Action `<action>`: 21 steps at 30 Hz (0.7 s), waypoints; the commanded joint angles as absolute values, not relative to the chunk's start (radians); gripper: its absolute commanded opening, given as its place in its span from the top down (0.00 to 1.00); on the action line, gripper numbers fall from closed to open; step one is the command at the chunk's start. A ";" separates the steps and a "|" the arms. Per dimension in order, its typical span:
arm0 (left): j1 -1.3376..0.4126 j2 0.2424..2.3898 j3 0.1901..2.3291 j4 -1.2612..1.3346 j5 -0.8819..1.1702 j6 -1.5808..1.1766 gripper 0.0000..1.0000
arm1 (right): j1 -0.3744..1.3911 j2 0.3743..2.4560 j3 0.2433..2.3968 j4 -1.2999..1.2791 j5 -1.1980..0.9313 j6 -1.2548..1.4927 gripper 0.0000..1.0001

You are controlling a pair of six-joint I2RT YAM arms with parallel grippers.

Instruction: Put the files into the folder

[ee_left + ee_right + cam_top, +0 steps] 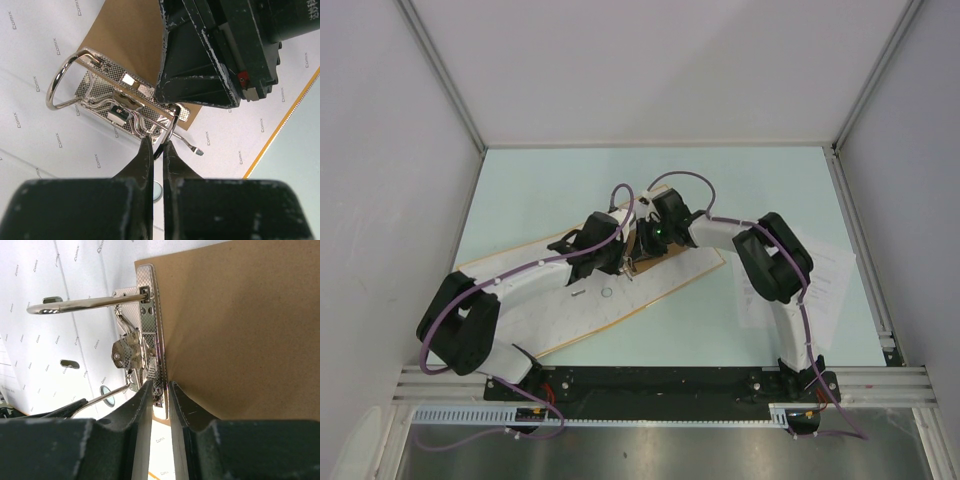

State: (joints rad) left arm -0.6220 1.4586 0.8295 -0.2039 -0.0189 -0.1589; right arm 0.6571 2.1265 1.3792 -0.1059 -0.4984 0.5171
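Nearest us, the files lie off to the right, well apart from the folder, which lies open left of centre. Farther in, both arms meet at its ring clip. Our left gripper looks pinched on one ring, our right gripper still part open around the base plate's edge. We'd pull that ring gently, plate held down, so the folder doesn't lift.

The right arm hides perhaps half of the files
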 commanded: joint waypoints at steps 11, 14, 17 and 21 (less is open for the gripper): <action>-0.647 1.437 0.792 -0.235 0.063 -0.291 1.00 | 0.641 2.227 1.463 -0.248 -0.453 0.587 0.77; -0.647 1.437 0.792 -0.233 0.066 -0.290 1.00 | 0.641 2.233 1.483 -0.250 -0.465 0.604 0.75; -0.647 1.436 0.792 -0.235 0.067 -0.288 1.00 | 0.647 2.249 1.515 -0.290 -0.439 0.589 0.75; -0.647 1.430 0.788 -0.236 0.064 -0.287 1.00 | 0.660 2.260 1.535 -0.327 -0.404 0.568 0.75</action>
